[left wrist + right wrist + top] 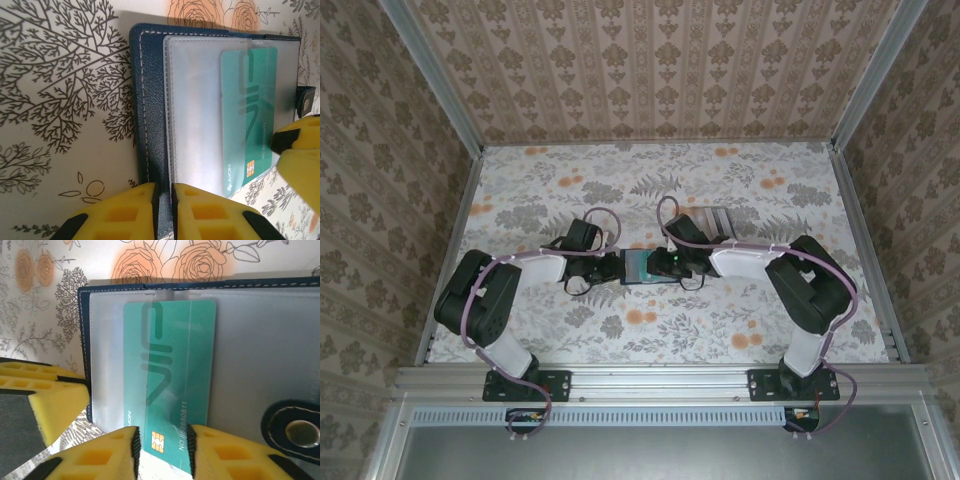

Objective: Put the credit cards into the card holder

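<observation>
Top view: card holder (642, 267) lies mid-table (570, 340), with left gripper (612, 268) on its left and right gripper (668, 264) on its right. Loose cards (717, 218) lie up-right of it, behind the right arm. Right wrist view: one card (170, 375) sits part-way in the holder's sleeve at centre frame, bottom end sticking out between that gripper's fingers (220, 455). Left wrist view: left gripper straddles the holder's edge at frame bottom.

My claw (163, 442) hangs low over the flowered bench (45, 315), yellow fingers parted, with the chip end of a teal-green credit card (170, 365) between them. The card's far end lies under the clear sleeve of the open navy card holder (84, 340).
</observation>
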{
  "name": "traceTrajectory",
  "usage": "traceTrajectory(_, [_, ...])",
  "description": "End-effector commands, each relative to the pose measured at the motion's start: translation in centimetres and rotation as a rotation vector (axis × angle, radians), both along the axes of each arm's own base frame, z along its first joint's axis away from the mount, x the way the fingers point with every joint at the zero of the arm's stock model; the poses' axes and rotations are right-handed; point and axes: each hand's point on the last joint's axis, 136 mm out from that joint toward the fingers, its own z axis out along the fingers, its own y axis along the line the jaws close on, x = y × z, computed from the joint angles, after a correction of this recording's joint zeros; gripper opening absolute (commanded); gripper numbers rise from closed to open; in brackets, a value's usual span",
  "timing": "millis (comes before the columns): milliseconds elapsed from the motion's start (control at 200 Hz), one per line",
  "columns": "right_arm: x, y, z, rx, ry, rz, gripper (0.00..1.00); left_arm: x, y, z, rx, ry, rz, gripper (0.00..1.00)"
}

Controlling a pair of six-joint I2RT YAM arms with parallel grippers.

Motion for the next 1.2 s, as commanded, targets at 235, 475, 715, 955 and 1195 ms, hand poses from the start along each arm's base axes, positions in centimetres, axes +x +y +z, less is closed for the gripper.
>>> traceTrajectory(235, [0.2,-1.7,2.9,-0.216,-0.135,0.051,0.45,-0.5,0.6,2.3,-0.044,-0.050,0.020,0.23])
traceTrajectory(475, [0.7,-1.9,2.3,-0.263,-0.133,0.057,0.51,-0.2,2.3,2.7,0.009,-0.087,0.037,0.26])
traceTrajectory(715, [0.9,-1.2,-0.1,-0.294,-0.103,0.063,0.59,0.5,1.5,1.0,-0.050,-0.099,0.059,0.38])
traceTrajectory(955, [1.0,0.1,-0.8,-0.280,-0.089,0.084,0.58,1.1,1.7,-0.3,-0.050,-0.058,0.052,0.41])
traceTrajectory(1195, [1.2,1.3,0.2,-0.258,-0.105,0.108,0.55,1.5,0.6,-0.3,-0.101,-0.051,0.039,0.26])
